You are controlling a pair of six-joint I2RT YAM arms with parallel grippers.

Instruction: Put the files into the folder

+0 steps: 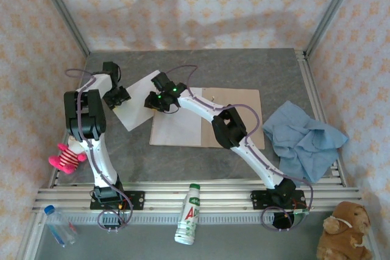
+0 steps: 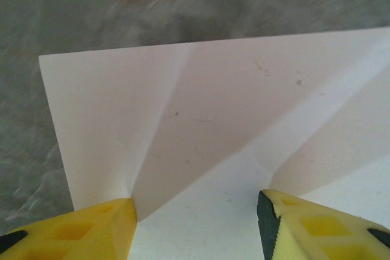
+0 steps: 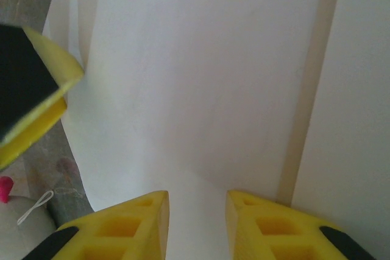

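Getting the second sheet across looks to be the step in hand. The folder [image 1: 244, 98] lies open in the middle of the table [image 1: 256, 68], and one filed sheet [image 1: 177, 127] already rests on its left leaf. The loose sheet [image 1: 135, 112] lies askew just left of it. Its right end sits at or over the folder's edge, but I cannot tell which under the arm.

The left gripper [image 1: 116, 97] is over the sheet's left side and the right gripper [image 1: 159, 100] over its right. Neither is clamped. The left jaws stand wide apart with their tips down at the paper. The right jaws stand closer together, with white paper showing in the gap.

The next move, I judge, calls for a pinch on an edge or a pressed slide. The sheet then needs a turn to square it with the filed sheet. Thin paper buckles easily, so both ends should travel together.

The top view gives the layout, with the blue cloth [image 1: 304, 138] lying against the folder's right edge. The left wrist view adds what that view is too coarse for: shallow folds fanning up from the fingers [image 2: 91, 229] and a free corner lying on the grey table. The right wrist view shows a tan strip [image 3: 311, 89] between two white areas, probably a strip of the folder's leaf between the sheets.
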